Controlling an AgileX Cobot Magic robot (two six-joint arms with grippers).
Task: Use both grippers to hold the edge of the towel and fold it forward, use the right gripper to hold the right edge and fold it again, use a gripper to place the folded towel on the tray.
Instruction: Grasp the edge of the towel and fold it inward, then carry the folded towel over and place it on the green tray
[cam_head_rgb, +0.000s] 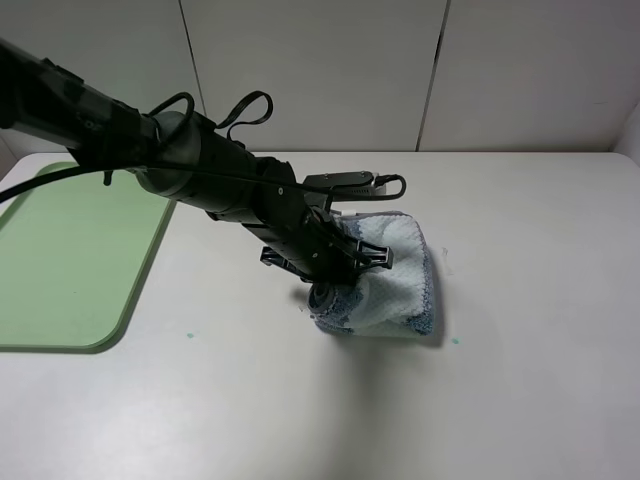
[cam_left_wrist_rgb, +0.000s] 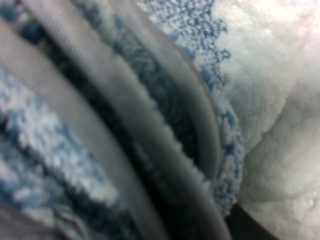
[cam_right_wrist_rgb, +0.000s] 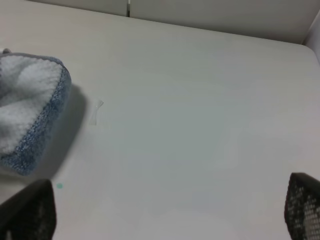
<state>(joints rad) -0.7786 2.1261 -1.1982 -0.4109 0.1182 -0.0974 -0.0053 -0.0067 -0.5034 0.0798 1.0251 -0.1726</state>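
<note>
The folded towel (cam_head_rgb: 400, 270), white with blue-grey stripes, lies in a thick bundle at the middle of the table. My left gripper (cam_head_rgb: 335, 290) reaches in from the left and is shut on the towel's left edge, where the cloth bunches up around the claw. The left wrist view is filled with the towel's stacked layers (cam_left_wrist_rgb: 270, 100) at very close range, and only a dark bit of a finger shows at the bottom edge. The light-green tray (cam_head_rgb: 70, 260) lies flat at the far left. My right gripper (cam_right_wrist_rgb: 167, 212) is open over bare table, its fingertips (cam_right_wrist_rgb: 30, 210) wide apart, with the towel's right corner (cam_right_wrist_rgb: 25, 115) off to one side.
The white table (cam_head_rgb: 540, 380) ends at a pale wall behind. Small green specks (cam_head_rgb: 187, 337) mark the table near the tray and near the towel (cam_head_rgb: 455, 341). A tiny clear scrap (cam_right_wrist_rgb: 97, 111) lies beside the towel's right edge. The right arm is out of the exterior view.
</note>
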